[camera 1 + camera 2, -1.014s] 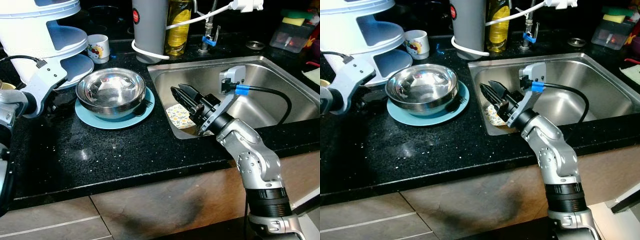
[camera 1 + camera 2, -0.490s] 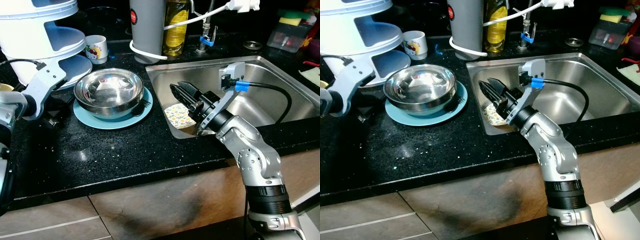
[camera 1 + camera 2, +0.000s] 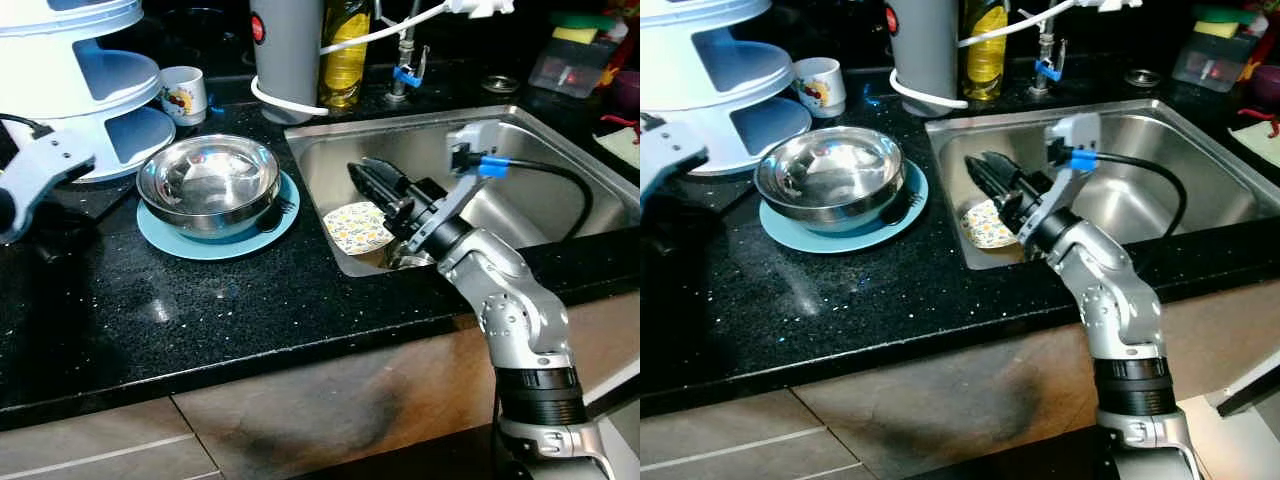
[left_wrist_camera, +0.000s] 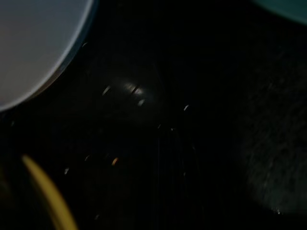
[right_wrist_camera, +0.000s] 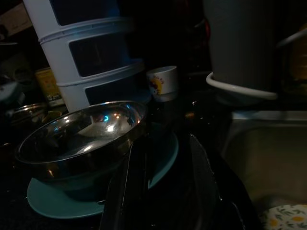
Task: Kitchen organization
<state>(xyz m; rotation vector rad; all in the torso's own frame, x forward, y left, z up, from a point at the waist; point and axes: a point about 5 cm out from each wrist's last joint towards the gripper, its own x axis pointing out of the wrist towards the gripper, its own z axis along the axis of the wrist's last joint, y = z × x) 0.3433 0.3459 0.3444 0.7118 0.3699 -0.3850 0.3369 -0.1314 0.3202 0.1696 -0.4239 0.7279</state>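
A steel bowl (image 3: 208, 183) sits on a teal plate (image 3: 250, 232) on the black counter, with a dark fork (image 3: 277, 212) lying on the plate's right rim. A small flower-patterned dish (image 3: 357, 227) lies in the left end of the steel sink (image 3: 560, 150). My right gripper (image 3: 362, 175) hangs over that end of the sink, well above the dish. It points toward the bowl and is open with nothing between its fingers (image 5: 132, 177). My left arm (image 3: 40, 170) is at the far left over the counter, beside the white rack.
A white tiered rack (image 3: 80, 60) and a printed cup (image 3: 183, 93) stand at the back left. A grey cylinder (image 3: 288, 50) with a white cord, an oil bottle (image 3: 345, 45) and the tap (image 3: 405, 70) line the back. A sponge tray (image 3: 575, 60) is far right.
The view has shifted slightly. My left arm has drawn back to the left, away from the bowl. The right gripper stays over the sink's left end.
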